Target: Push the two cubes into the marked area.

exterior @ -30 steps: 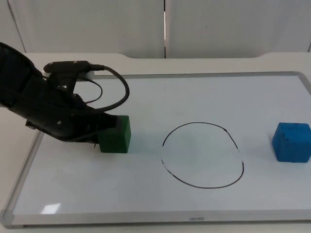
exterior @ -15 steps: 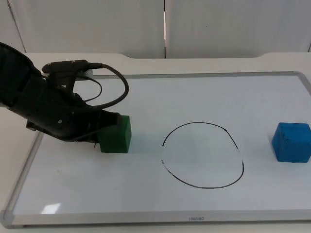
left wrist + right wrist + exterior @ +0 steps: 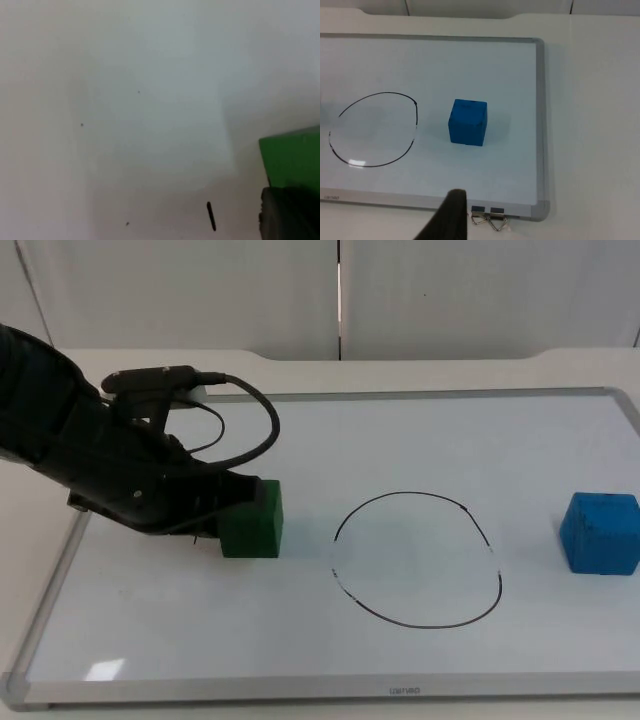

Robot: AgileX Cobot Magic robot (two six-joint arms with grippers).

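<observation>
The left gripper (image 3: 228,502) presses against the green cube (image 3: 253,521), which sits at nine o'clock of the drawn circle (image 3: 417,559); its claw's opening cannot be told. The blue cube (image 3: 599,532) rests at three o'clock, well outside, on the whiteboard (image 3: 300,660).

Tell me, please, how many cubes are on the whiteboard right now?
2: the green cube sits left of the drawn circle against the left gripper; the blue cube sits right of it, untouched.
</observation>
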